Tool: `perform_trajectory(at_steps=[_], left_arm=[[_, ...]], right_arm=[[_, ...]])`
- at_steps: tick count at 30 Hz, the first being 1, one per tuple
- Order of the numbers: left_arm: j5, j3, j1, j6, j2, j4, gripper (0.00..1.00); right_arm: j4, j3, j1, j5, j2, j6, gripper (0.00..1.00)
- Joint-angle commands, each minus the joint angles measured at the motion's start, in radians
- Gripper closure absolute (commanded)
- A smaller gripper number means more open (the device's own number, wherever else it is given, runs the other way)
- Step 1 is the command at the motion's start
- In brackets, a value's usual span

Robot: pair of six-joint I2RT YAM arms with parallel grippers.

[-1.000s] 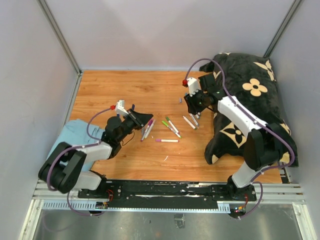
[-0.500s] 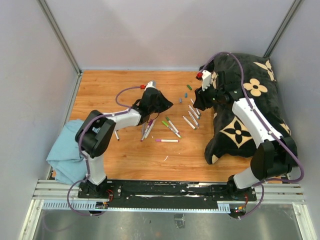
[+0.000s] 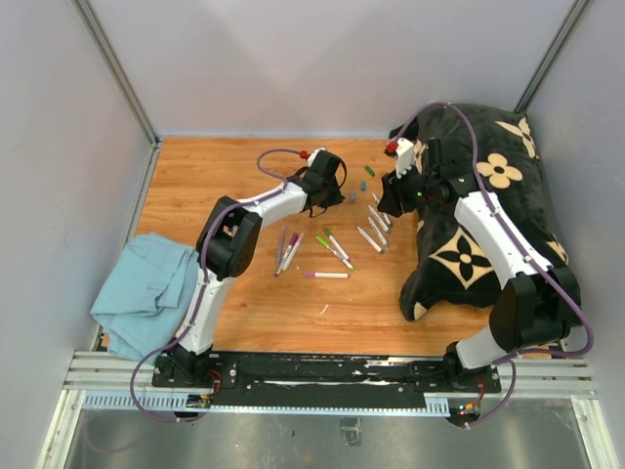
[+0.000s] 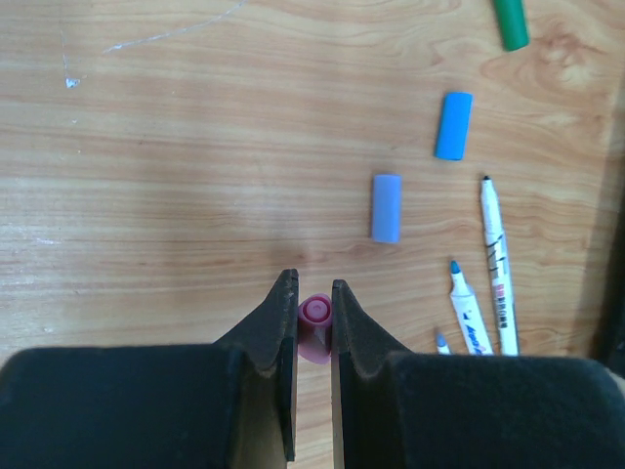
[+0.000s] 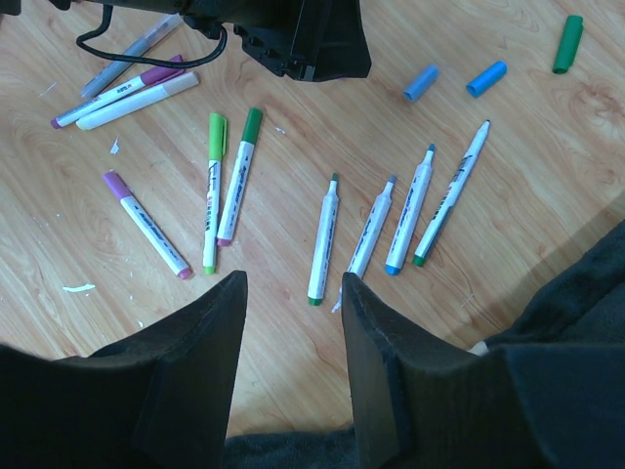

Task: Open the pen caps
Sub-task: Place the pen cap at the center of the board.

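The left end effector (image 4: 312,285) pinches a pink cap (image 4: 314,332) between nearly closed fingers, in the far half of the desk (image 4: 146,147). Just beyond lie a grey-blue cap (image 4: 387,207), a blue cap (image 4: 453,125) and a green cap (image 4: 510,21), each apart. The right end effector (image 5: 293,283) stands partly spread, gripping nothing, above a row of uncapped pens (image 5: 324,239).

Lab booth: grey walls (image 3: 322,68), mounting rail (image 3: 107,376).

The top camera looks down from high at the near edge over the whole table (image 3: 244,293); the left wrist camera sits close above it, the right wrist's higher, both catching the blue cap (image 4: 453,125).
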Motion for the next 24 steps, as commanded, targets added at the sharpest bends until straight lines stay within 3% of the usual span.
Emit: perform_trajectory(at_steps=[1,14,24], left_arm=[[-0.024,0.061,-0.002,0.038,0.030,-0.075,0.95],[0.017,0.088,-0.001,0.040,0.057,-0.073,0.74],[0.054,0.086,-0.001,0.039,0.032,-0.057,0.67]], right_arm=[[0.007,-0.014,-0.019,-0.023,-0.011,0.000,0.55],[0.008,-0.016,-0.018,-0.031,-0.003,0.001,0.55],[0.008,-0.017,-0.018,-0.039,-0.008,0.002,0.55]])
